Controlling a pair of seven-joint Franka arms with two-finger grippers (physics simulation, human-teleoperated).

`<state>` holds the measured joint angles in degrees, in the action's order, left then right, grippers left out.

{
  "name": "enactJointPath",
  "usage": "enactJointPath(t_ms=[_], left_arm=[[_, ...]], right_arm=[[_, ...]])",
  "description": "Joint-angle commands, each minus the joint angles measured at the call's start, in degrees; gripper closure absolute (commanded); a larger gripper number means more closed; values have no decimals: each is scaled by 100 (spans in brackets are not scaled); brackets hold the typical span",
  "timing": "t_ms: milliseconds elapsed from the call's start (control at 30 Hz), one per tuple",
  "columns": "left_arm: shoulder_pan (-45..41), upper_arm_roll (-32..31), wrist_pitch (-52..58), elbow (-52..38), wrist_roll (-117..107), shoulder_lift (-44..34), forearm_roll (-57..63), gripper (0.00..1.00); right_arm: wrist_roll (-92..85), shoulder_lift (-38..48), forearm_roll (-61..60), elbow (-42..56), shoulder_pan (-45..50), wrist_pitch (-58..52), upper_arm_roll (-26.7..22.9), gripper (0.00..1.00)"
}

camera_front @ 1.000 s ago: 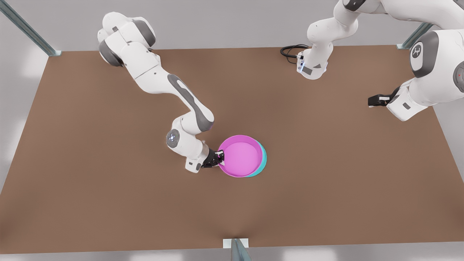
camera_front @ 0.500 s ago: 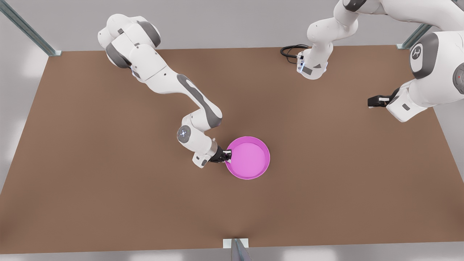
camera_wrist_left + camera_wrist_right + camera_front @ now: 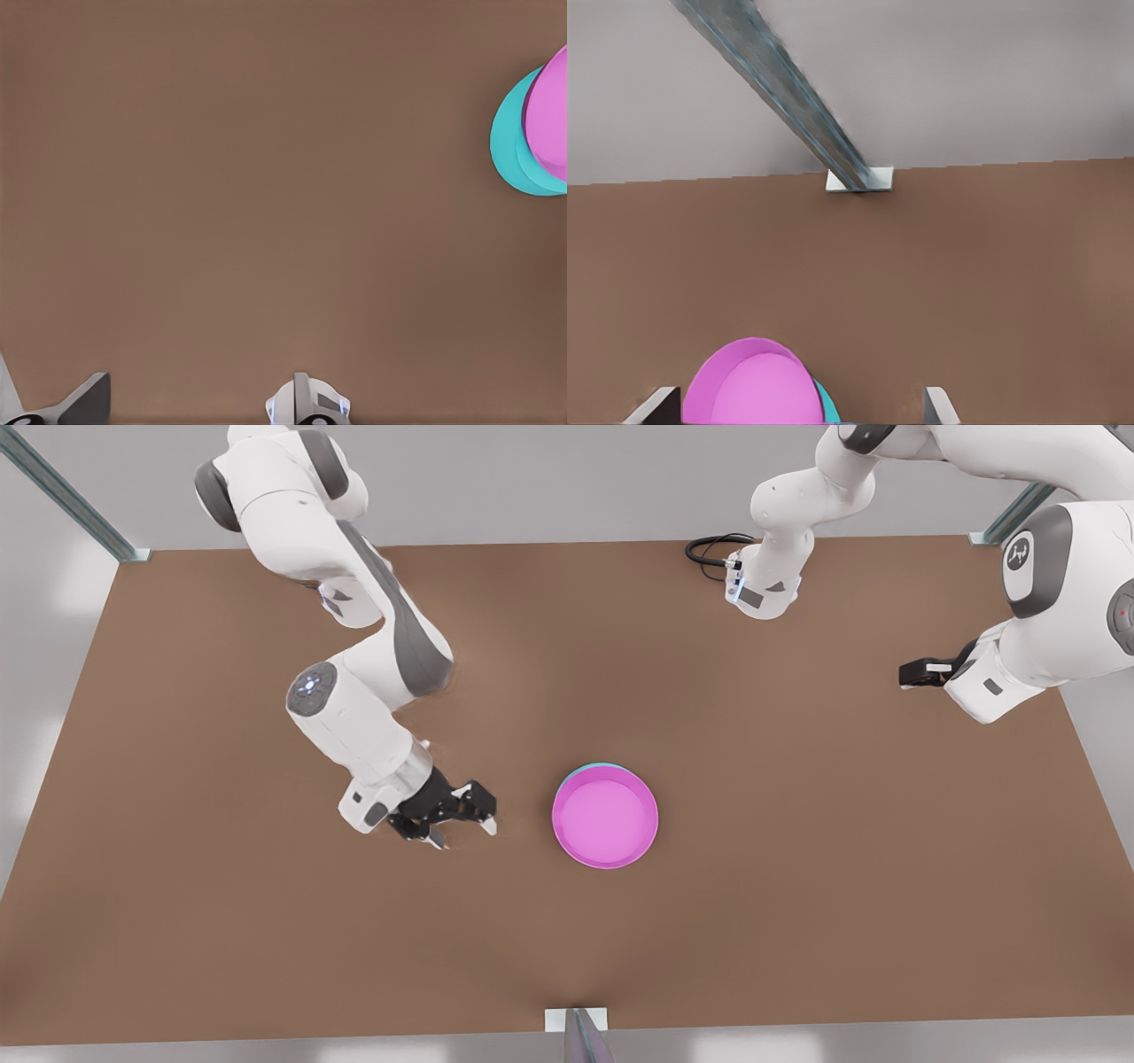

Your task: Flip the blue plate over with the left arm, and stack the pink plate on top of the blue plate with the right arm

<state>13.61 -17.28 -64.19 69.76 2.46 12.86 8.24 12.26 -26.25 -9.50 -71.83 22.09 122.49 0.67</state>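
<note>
The pink plate (image 3: pixel 605 815) lies rim up on the brown table, stacked on the blue plate (image 3: pixel 595 766), of which a thin turquoise edge shows at the far side. My right gripper (image 3: pixel 464 834) hovers open to the front view's left of the stack, a short gap away, holding nothing. From its wrist view, the pink plate (image 3: pixel 753 390) and a sliver of the blue plate (image 3: pixel 828 403) lie just ahead of the gripper (image 3: pixel 797 405). My left gripper (image 3: pixel 917 671) waits open at the front view's far right; its wrist view has both plates (image 3: pixel 549 115) (image 3: pixel 509 142) far off.
The table (image 3: pixel 266 921) is bare brown board around the stack. A metal post (image 3: pixel 580 1036) stands at the near edge, with others at the back corners. A black cable loop (image 3: pixel 709 549) lies by the arm base at the back.
My right gripper let go of the pink plate's rim, opened, and drew back toward the front view's left. The pink plate now rests squarely over the blue one. The left arm stayed still.
</note>
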Motion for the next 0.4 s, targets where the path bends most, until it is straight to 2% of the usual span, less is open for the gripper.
enactJointPath(t_ms=[0, 33, 67, 100, 133, 167, 200, 233, 300, 367], left_arm=[[1, -12, 3, -24, 9, -3, 3, 0], [1, -12, -5, -24, 27, -3, 3, 0], [1, -4, -5, -24, 27, -3, 3, 0], [1, -12, 3, -24, 27, -3, 3, 0], [1, -4, -6, -24, 27, -3, 3, 0], [1, -4, 3, -24, 27, -3, 3, 0], [1, -4, 3, -24, 18, -3, 3, 0], [1, -4, 3, -24, 18, -3, 3, 0], [1, -4, 3, -24, 18, -3, 3, 0], [1, -4, 3, -24, 18, -3, 3, 0]], right_arm=[[-1498, 76, 2610, 600, -179, -4285, -76, 0], [-1726, 128, 3226, 759, -196, -4338, -85, 0], [-2192, 278, 3253, 759, -240, -4338, -94, 0], [-2263, 489, 3095, 715, -275, -4347, -339, 0], [-2289, 647, 2210, 513, -82, -4277, -1340, 0], [-2325, 1382, 1128, -668, -125, -3544, -2009, 0], [-2263, 2211, 1135, -2201, -239, -2494, -2019, 0], [-2298, 2046, 1161, -2020, -302, -2650, -2019, 0], [-954, 1676, 1109, -1588, -196, -2695, -1957, 0], [-1233, 1684, 1153, -1588, -240, -2774, -1983, 0]])
